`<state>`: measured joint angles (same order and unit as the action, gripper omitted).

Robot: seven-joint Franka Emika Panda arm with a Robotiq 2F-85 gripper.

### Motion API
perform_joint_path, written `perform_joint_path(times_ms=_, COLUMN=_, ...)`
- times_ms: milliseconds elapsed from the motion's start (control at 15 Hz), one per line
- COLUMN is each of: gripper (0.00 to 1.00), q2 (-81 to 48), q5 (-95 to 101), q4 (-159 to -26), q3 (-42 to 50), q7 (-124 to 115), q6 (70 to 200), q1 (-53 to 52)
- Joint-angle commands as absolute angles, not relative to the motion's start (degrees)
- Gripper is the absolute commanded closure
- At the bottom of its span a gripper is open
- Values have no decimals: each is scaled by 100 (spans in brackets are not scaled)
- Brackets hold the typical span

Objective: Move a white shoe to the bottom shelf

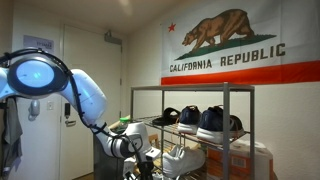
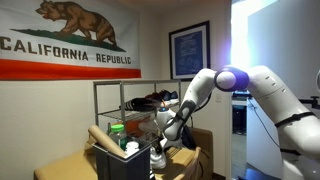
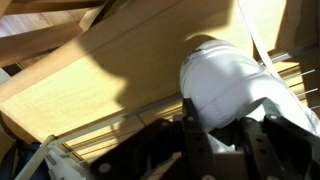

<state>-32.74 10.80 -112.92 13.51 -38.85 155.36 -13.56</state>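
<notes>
Wood [image 3: 110, 80] behind white shoe [image 3: 225, 85], wrist view only.

Plain on the white shoe [image 3: 225, 85]; navy with white soles on the dark shoes [image 1: 215, 122] in the grey rack [image 1: 190, 88]. White with brown bear, red star, red stripe, black lettering on the flag [image 1: 240, 45]. Pale tan on the boards [image 3: 100, 90].

White, rounded arm [image 1: 88, 98] segments, joints [image 2: 232, 78] glowing blue, a thin dark cable [image 1: 76, 105] alongside, black hand [image 3: 226, 150]
</notes>
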Motion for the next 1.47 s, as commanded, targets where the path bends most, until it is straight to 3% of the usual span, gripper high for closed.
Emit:
perform_joint_path(times_ms=0, gripper=64, q2=-3269, q5=1168, q4=-11330, q3=1564, q7=-4170, q6=15753, q1=-1603)
perform_joint_path(times_ms=533, gripper=5, q2=-3067, q5=1218, q4=-11398, q3=1760, q7=-4210, q6=15590, q1=-1843)
perform_joint_path(times_ms=600, gripper=1, q2=-3004, q5=1206, q4=-11401, q3=1716, q7=-4111, q6=15470, q1=-1817)
perform_joint_path(times_ms=1400, gripper=0, q2=-1644, q5=1010, q4=-11359, q3=790, q7=-2886, q6=12213, q1=-1143)
